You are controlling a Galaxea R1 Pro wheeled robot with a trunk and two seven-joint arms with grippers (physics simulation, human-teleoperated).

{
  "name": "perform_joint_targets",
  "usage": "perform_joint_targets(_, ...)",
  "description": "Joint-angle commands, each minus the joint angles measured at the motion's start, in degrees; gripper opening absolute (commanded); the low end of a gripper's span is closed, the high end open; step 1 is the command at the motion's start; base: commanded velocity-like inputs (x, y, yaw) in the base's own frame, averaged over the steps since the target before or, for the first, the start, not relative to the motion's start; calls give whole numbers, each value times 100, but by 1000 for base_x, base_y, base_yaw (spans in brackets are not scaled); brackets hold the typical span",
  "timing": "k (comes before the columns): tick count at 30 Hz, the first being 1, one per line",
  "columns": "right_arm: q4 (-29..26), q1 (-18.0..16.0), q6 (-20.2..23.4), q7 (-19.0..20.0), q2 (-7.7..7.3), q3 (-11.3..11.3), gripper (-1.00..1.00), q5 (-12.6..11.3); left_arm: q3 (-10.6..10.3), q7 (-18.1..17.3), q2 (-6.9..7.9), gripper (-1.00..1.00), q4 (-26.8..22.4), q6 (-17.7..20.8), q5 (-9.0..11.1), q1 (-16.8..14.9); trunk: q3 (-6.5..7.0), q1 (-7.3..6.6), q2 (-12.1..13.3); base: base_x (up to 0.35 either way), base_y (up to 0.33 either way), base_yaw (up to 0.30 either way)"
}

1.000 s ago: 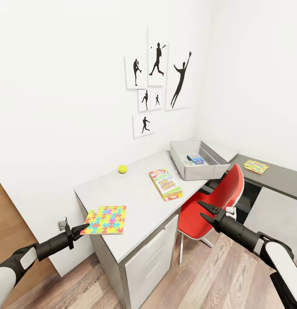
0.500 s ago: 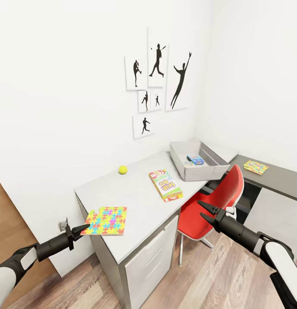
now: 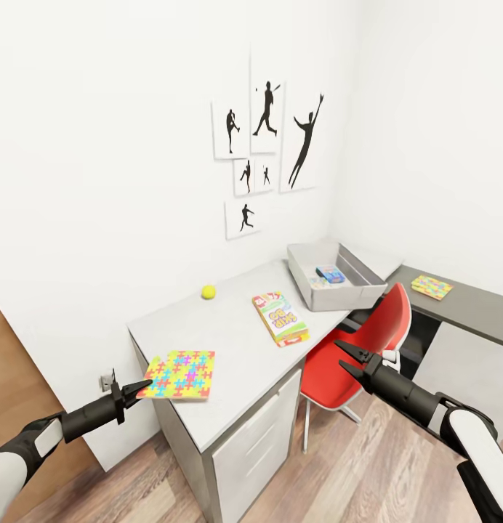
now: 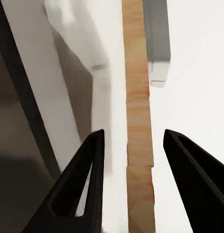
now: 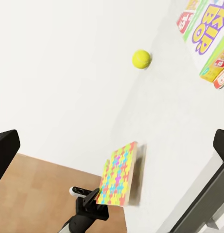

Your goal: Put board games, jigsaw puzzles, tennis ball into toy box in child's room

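Head view: left fingers [image 3: 144, 383] apart at the near jigsaw puzzle [image 3: 180, 373]; thin, stiff, light, best pinched at its overhanging tabletop [image 3: 237, 345] edge.

A red chair [image 3: 364, 338] stands just beyond the right gripper [image 3: 344, 356], its seat tucked under the desk edge. Past the chair, further out from that gripper, runs a lower dark grey cabinet [image 3: 466, 309]. Six black silhouette pictures [image 3: 266, 145] (ball players, by their poses) hang on the white wall, high above and well apart from both grippers. Close behind the left gripper [image 3: 142, 386] sits a small wall socket [image 3: 106, 380], beside a brown wooden panel [image 3: 11, 378]. Wood-plank floor [image 3: 353, 465] lies below.
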Motion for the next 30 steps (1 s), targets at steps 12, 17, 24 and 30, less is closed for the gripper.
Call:
perform_joint_targets(12,152,-4,21,33,236,-14,100,384,11,0,8,-100,1,40,-25,-3,210,-264,480,0,0,0)
perform_joint_targets(17,154,-4,22,62,264,-24,100,600,10,-1,11,-100,0,36,-26,-3,300,-374,680,0,0,0)
perform_joint_targets(24,155,-4,22,93,268,-36,100,581,13,-5,13,-100,1,35,-26,-3,426,-528,961,0,0,0)
perform_joint_targets(30,155,-4,36,80,268,-57,100,575,10,-7,17,-100,1,36,-26,-3,533,-660,1201,0,0,0)
